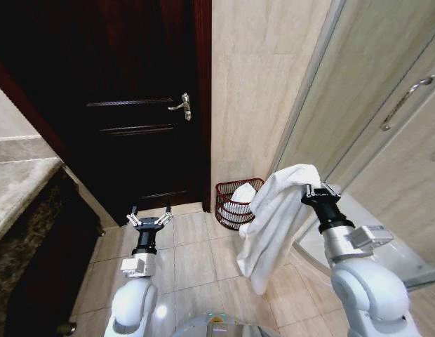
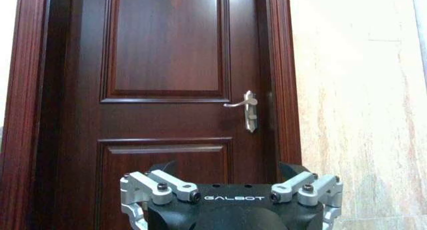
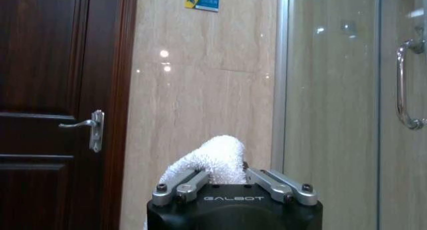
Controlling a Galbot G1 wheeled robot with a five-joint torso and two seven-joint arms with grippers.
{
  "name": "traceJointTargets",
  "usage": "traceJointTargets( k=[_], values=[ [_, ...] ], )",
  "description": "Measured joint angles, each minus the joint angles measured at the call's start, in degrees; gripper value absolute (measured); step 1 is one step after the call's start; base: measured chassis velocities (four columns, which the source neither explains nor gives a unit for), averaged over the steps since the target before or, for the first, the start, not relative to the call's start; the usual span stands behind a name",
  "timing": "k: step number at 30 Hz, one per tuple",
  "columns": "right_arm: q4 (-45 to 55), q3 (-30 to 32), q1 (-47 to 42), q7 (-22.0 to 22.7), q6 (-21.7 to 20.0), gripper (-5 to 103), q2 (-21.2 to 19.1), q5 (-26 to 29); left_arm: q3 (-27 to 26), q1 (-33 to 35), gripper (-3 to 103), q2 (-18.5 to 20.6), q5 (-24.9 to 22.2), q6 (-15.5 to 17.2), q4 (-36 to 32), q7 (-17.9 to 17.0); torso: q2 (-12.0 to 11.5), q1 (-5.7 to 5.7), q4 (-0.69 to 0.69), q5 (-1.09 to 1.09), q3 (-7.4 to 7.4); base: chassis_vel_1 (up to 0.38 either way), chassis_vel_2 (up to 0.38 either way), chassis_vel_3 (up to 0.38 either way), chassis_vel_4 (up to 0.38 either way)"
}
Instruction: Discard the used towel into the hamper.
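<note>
Our right gripper (image 1: pixel 306 188) pinches the white towel (image 1: pixel 273 225) at its top, so it hangs free, near the hamper (image 1: pixel 236 204) and still short of it. Left gripper (image 1: pixel 150 220) waits open, well apart from the hamper.

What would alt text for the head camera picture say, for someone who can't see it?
The robot's right gripper holds up a white towel that hangs in front of a reddish-brown wicker hamper standing on the tiled floor against the beige wall. Its left gripper is open and empty, pointing toward a dark wooden door with a metal handle.
</note>
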Motion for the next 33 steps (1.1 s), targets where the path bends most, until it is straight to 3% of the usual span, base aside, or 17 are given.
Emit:
traceJointTargets(
  k=[33],
  values=[
    [0.0,0.2,0.3,0.0,0.7,7,0.3,-0.7,-0.2,0.0,100,-0.2,-0.4,-0.8,-0.3,0.4,-0.6,-0.32,0.00,0.00,-0.34,-0.002,0.001,0.001,-0.001]
  ],
)
